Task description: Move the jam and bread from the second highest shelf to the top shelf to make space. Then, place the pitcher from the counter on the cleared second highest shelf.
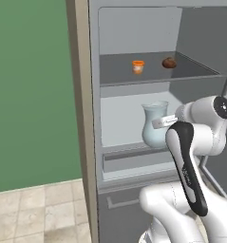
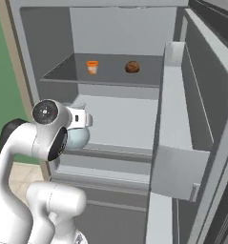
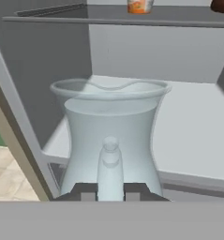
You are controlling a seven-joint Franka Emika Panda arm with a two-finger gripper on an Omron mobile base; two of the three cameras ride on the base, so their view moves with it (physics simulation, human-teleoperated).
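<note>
The orange jam (image 1: 138, 67) and the dark-brown bread (image 1: 169, 62) stand apart on the dark grey top shelf (image 1: 115, 73) of the open fridge. Below it lies the pale second highest shelf (image 1: 122, 121). The pale blue pitcher (image 1: 154, 124) stands upright at that shelf's front edge; whether it rests on it I cannot tell. My gripper (image 3: 110, 191) is shut on the pitcher's (image 3: 108, 122) handle, which rises between the two fingertips. From the right, the pitcher (image 2: 77, 138) is partly hidden behind my arm. The counter is out of view.
The fridge door (image 2: 182, 143) stands open on the right, its bins jutting toward the shelves. A drawer (image 1: 134, 161) sits under the pale shelf. The fridge's left wall (image 3: 19, 93) is close to the pitcher. A green wall and tiled floor (image 1: 34, 213) lie to the left.
</note>
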